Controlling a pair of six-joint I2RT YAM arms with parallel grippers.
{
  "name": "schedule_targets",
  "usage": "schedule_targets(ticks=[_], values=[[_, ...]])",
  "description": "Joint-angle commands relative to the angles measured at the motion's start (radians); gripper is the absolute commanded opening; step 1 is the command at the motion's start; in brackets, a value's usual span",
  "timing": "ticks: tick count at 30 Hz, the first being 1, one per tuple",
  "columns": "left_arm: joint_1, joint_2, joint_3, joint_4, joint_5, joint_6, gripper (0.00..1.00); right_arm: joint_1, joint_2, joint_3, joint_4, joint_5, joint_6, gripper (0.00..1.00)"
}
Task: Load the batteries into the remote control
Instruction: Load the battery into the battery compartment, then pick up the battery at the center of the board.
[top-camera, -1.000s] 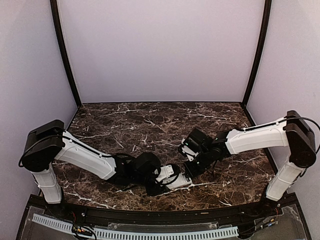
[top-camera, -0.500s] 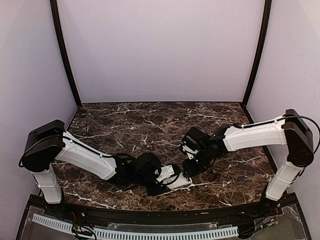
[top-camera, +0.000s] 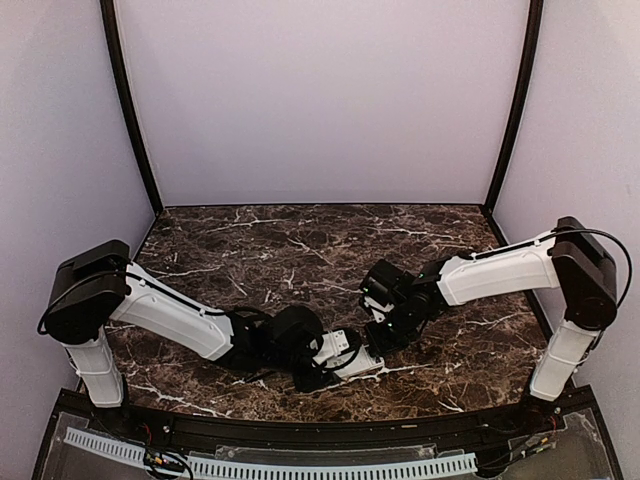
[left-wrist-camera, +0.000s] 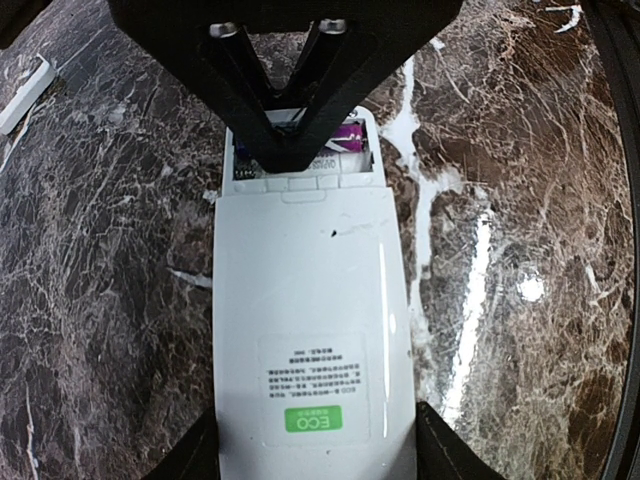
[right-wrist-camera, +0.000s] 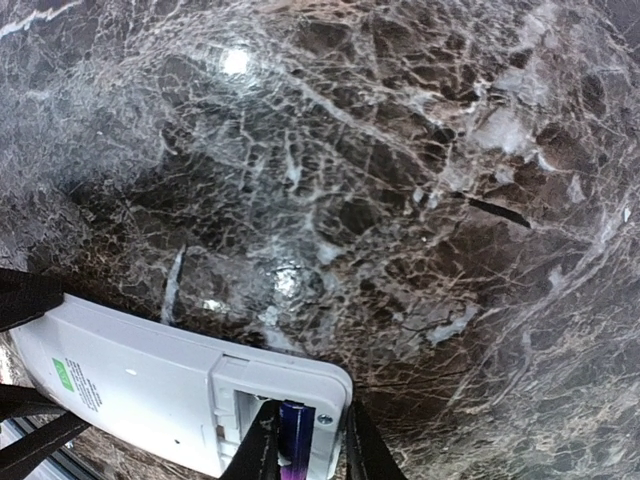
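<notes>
Remote control: we log it label side up at the near middle of the marble table, its battery bay uncovered at the far end.
Battery: one purple-blue cell sits in that bay.
Left gripper: jaws clasp the remote control's long sides.
Right gripper: jaws narrow, tips straddling the battery; we cannot tell whether they pinch it.
White strip: part of the right gripper's camera mount.
</notes>
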Motion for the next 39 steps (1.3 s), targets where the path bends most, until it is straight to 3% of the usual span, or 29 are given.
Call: schedule_targets(ticks=[1, 8, 19, 26, 28, 32, 36, 39], values=[[-0.008, 0.064, -0.028, -0.138, -0.041, 0.03, 0.36, -0.005, 0.005, -0.025, 0.009, 0.013, 0.01, 0.15], [-0.008, 0.067, -0.027, -0.139, -0.047, 0.033, 0.36, -0.005, -0.009, -0.03, 0.001, 0.015, 0.008, 0.12], [-0.011, 0.07, -0.027, -0.141, -0.047, 0.034, 0.36, -0.029, -0.087, 0.066, -0.074, 0.003, -0.05, 0.4], [-0.011, 0.07, -0.024, -0.154, -0.038, 0.04, 0.4, -0.152, -0.226, 0.076, -0.108, 0.008, -0.11, 0.44], [-0.011, 0.07, -0.02, -0.159, -0.024, 0.042, 0.43, -0.218, -0.278, 0.09, -0.128, 0.05, -0.219, 0.45], [-0.011, 0.071, -0.015, -0.16, -0.01, 0.045, 0.55, -0.348, -0.355, 0.124, -0.065, 0.021, -0.599, 0.5], [-0.011, 0.063, -0.007, -0.17, -0.026, 0.056, 0.64, -0.415, -0.406, 0.072, 0.029, -0.027, -0.975, 0.59], [-0.011, 0.046, -0.005, -0.175, -0.038, 0.077, 0.72, -0.444, -0.431, 0.02, 0.013, -0.084, -1.225, 0.6]])
